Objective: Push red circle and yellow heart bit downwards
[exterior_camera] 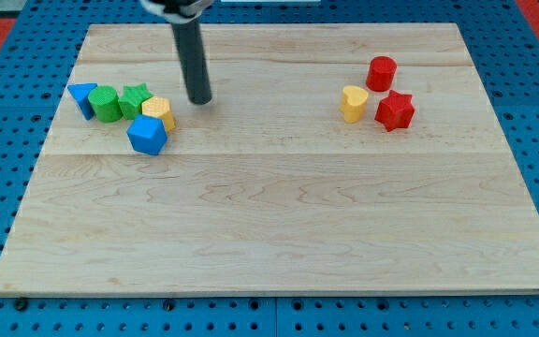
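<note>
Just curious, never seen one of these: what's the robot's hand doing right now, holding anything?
No jaws here: just a dark rod.
My tip holds nothing, touches no block, and is moving just right of the yellow block in the left cluster.

Pale matt wooden board (279, 225)

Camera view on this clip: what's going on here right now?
A robot arm's rod is over a wooden board with my tip moving near the left cluster, just right of the yellow hexagon. That cluster also holds a blue triangle, green cylinder, green star and blue cube. The red circle and yellow heart, beside a red star, sit far off at the view's right, untouched.
</note>
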Robot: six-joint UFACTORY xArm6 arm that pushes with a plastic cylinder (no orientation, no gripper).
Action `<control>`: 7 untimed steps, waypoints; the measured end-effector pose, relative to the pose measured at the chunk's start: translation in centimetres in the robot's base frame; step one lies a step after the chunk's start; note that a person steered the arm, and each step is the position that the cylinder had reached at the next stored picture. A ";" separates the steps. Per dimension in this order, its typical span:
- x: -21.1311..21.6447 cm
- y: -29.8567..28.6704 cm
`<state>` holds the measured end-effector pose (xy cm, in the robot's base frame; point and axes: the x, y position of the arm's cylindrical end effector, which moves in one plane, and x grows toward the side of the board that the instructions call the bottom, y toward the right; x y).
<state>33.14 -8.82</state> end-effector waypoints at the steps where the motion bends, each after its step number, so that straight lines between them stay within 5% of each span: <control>1: -4.7 0.2; 4: -8.9 24.4; 5: -5.6 26.6; 7: 1.4 20.0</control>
<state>34.58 11.20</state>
